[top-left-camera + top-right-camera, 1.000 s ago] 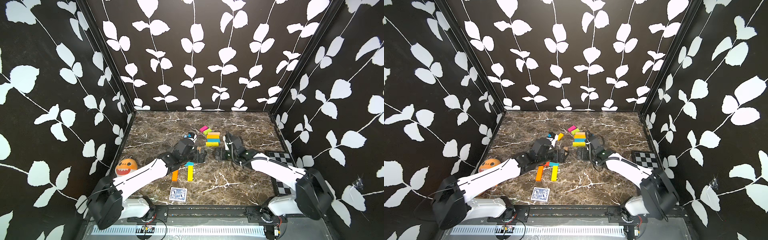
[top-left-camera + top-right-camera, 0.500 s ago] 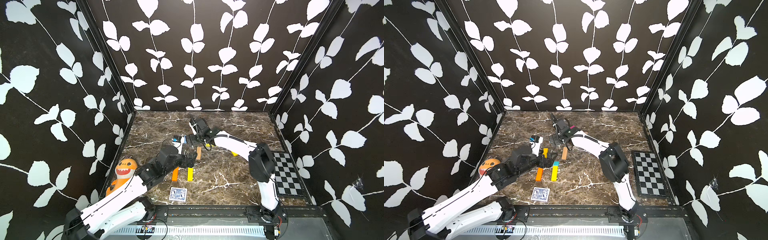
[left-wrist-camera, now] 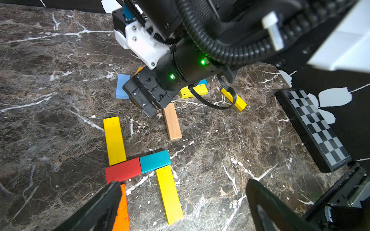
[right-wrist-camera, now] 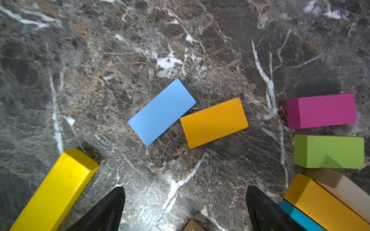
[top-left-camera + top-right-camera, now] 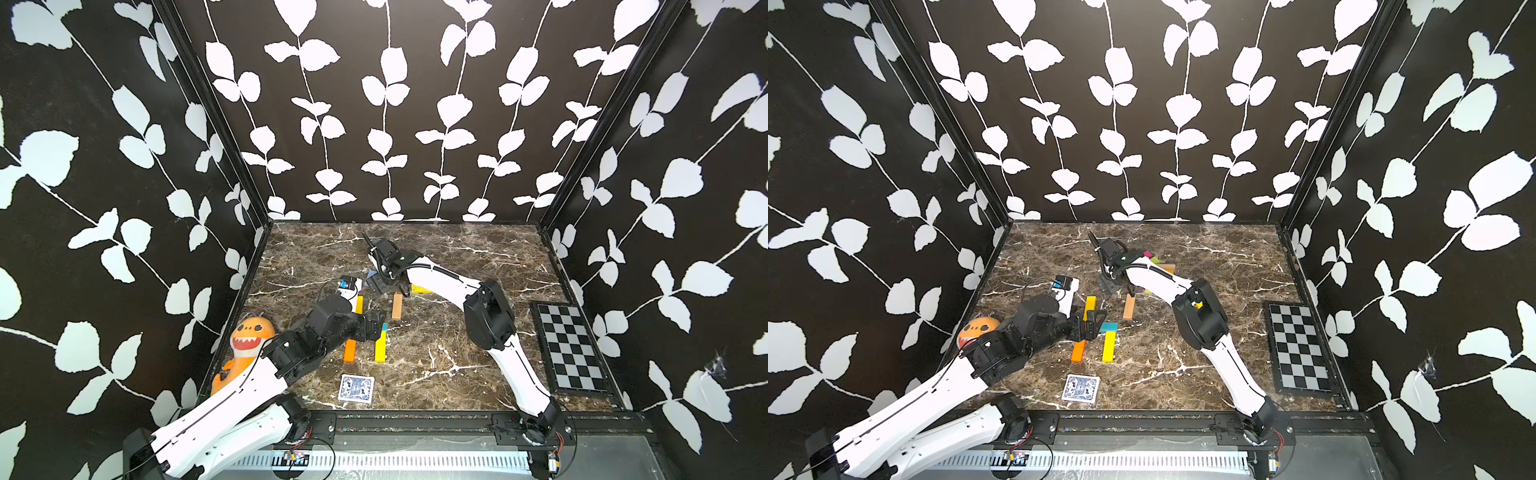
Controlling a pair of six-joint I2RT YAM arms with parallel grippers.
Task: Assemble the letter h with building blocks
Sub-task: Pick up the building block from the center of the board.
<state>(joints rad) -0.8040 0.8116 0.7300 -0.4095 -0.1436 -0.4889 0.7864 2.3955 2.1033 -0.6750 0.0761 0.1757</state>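
Note:
The building blocks lie flat on the marble. A yellow (image 3: 114,140), a red (image 3: 123,170), a teal (image 3: 155,161), a second yellow (image 3: 169,194) and an orange block (image 3: 122,210) touch one another in one figure. My left gripper (image 3: 184,182) hangs open high above its near end; in a top view it (image 5: 376,324) covers the red block. A tan block (image 5: 397,306) lies loose beyond the figure. My right gripper (image 4: 185,188) stands open over bare marble by that block's far end (image 4: 193,227). Light blue (image 4: 162,112) and orange (image 4: 214,122) blocks lie ahead of it.
Pink (image 4: 322,110), green (image 4: 329,151) and several stacked blocks (image 4: 320,204) lie beside the right gripper. An orange shark plush (image 5: 249,336) leans at the left wall. A blue card deck (image 5: 356,388) lies near the front edge, and a checkerboard (image 5: 571,347) at the right.
My right arm has swung from the right side over to the middle back of the table. A tan block now lies beyond the figure. My left arm has drawn back a little.

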